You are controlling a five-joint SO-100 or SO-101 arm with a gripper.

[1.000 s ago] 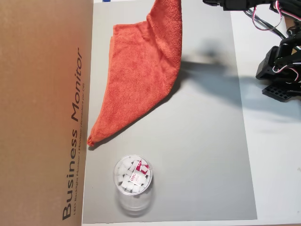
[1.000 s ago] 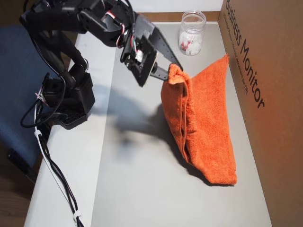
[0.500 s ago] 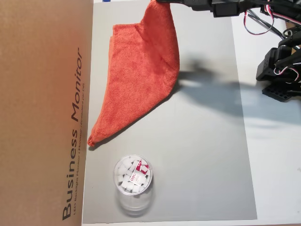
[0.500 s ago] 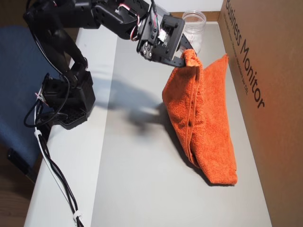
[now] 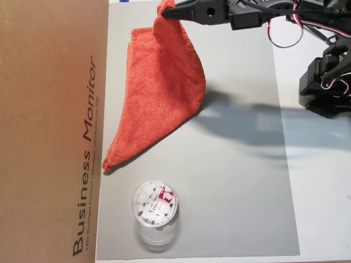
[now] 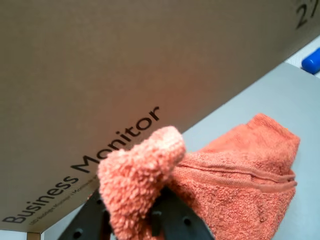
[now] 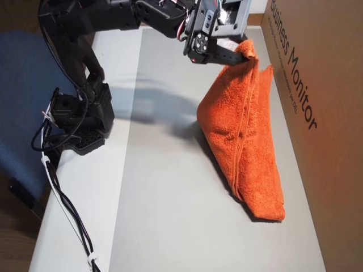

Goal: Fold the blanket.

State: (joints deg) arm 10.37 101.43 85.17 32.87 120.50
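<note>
Orange-red blanket (image 5: 162, 93), black gripper (image 5: 167, 13), grey mat (image 5: 241, 181), brown box (image 5: 49, 126) with black lettering, clear cup (image 5: 155, 211).

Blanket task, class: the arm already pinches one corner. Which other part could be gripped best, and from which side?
Probably the blanket's free pointed corner near the cup in an overhead view: it lies flat on the mat, so come from above, clear of the cardboard box.

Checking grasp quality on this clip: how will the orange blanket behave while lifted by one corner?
Probably floppy: the blanket drapes from the pincer instead of holding shape. The thick terry pile bunched between the fingers likely resists slipping. The lower end looks to rest on the mat, so it may drag.
</note>
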